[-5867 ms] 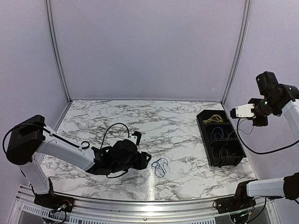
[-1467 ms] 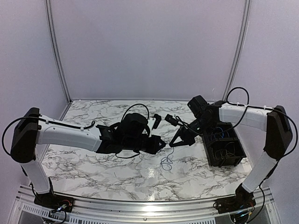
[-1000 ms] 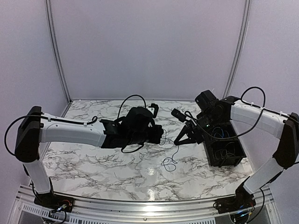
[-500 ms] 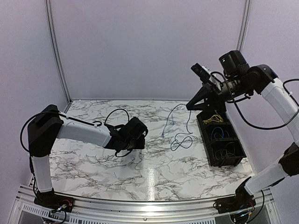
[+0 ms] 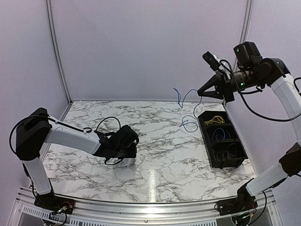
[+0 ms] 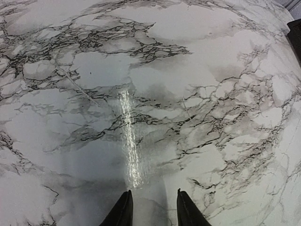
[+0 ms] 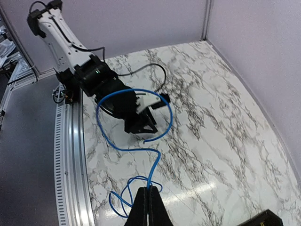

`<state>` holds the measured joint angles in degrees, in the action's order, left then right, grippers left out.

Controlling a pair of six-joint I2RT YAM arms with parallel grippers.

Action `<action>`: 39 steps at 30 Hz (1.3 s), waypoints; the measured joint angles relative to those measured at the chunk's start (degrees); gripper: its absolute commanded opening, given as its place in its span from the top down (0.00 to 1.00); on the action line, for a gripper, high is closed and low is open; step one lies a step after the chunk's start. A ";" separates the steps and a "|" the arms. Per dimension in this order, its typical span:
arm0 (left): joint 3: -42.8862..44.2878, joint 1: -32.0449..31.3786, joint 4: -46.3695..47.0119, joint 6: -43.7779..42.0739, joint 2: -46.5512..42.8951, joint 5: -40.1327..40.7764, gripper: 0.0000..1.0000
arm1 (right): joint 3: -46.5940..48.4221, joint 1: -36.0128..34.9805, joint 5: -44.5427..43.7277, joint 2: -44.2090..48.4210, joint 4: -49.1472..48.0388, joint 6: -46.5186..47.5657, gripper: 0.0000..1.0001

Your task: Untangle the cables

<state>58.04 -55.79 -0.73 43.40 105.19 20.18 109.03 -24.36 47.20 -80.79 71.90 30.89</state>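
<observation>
From the top camera, your right gripper (image 5: pixel 200 92) is raised high above the far left corner of the black bin (image 5: pixel 204 139), closed on a single blue cable (image 5: pixel 189 125). The cable hangs free in the air to the left of the bin, with one end curling up and a loose loop dangling near the bin's far rim. Inside the bin, yellow cables (image 5: pixel 215 119) lie in the far compartment, blue cables (image 5: pixel 220 135) in the middle one and black cables (image 5: pixel 228 153) in the near one. Your left gripper (image 5: pixel 127 149) sits low over the tabletop (image 5: pixel 160 179), well to the left of the bin and apart from the cable.

Your left wrist camera shows only bare marble. The left gripper's two fingertips stand parted, with nothing between them.

Your right wrist camera confirms the pinch: the fingers are shut tight on the blue strand, which runs out into one wide open loop and a smaller coil close to the tips. No other colour is caught up in it. You cannot tell from here whether the small coil is a knot.

You look nearly finished, since this is the only cable showing outside the bin. What seems left is to carry it over the bin's middle compartment and let it go.
</observation>
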 measured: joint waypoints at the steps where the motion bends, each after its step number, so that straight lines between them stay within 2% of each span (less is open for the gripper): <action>1: -0.44 -0.04 0.31 0.07 -1.16 -0.20 0.64 | -1.27 1.29 -1.18 -0.04 -0.31 0.24 1.00; 12: -4.11 -1.62 2.21 1.27 -7.96 -1.27 0.62 | -14.60 13.57 -8.63 -0.20 -2.84 7.85 1.00; 25: -5.20 -2.82 2.21 3.93 -8.83 -2.16 0.62 | -24.26 30.95 -12.66 -1.25 -10.64 17.29 1.00; 32: -5.18 -3.80 2.21 4.22 -8.83 -2.73 0.62 | -29.59 35.78 -14.88 -6.82 -17.70 20.31 1.00; 39: -5.18 -4.17 2.16 4.26 -8.83 -2.80 0.62 | -34.38 38.73 -20.11 -13.53 -20.37 25.29 1.00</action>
<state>52.86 -59.96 1.43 47.66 96.36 17.39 74.65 14.37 27.09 -94.32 51.53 56.18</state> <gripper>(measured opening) 0.377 0.015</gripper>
